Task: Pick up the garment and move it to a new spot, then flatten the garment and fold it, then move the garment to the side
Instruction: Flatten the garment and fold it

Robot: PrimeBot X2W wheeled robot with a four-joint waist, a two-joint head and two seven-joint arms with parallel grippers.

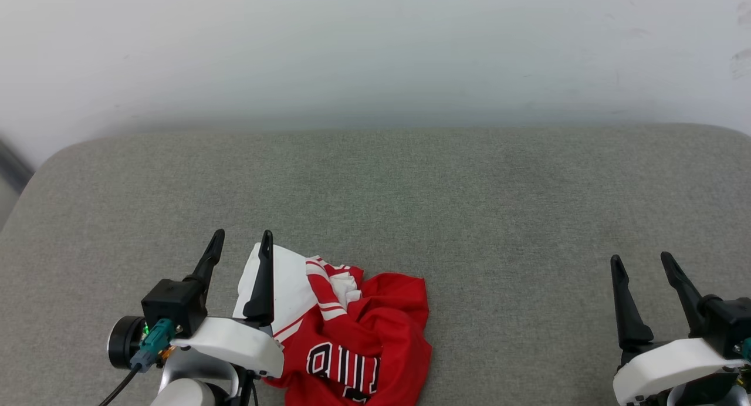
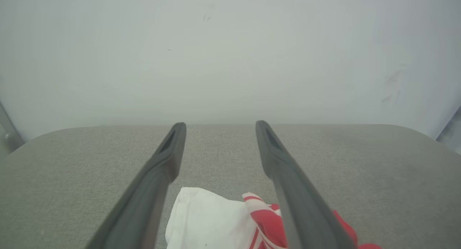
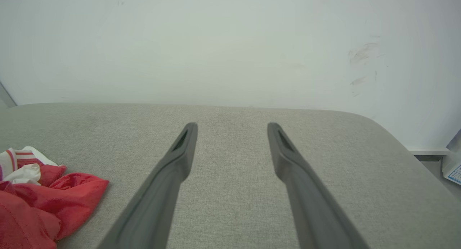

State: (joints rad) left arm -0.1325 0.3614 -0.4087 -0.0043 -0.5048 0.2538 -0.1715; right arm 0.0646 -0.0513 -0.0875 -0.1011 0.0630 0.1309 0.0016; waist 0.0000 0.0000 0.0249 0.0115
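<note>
My left claw [image 1: 243, 234] hangs wide over the crumpled red shirt [image 1: 364, 330] at the grey bench's [image 1: 410, 189] near left; my right claw [image 1: 640, 257], equally wide, sits well apart. Flattening looks next, which calls for gripping the shirt's edges.

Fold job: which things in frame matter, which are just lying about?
Job: garment, crumpled; left gripper, open; right gripper, open.
Just around: grey padded surface; white wall; pale box beyond the surface's corner.
</note>
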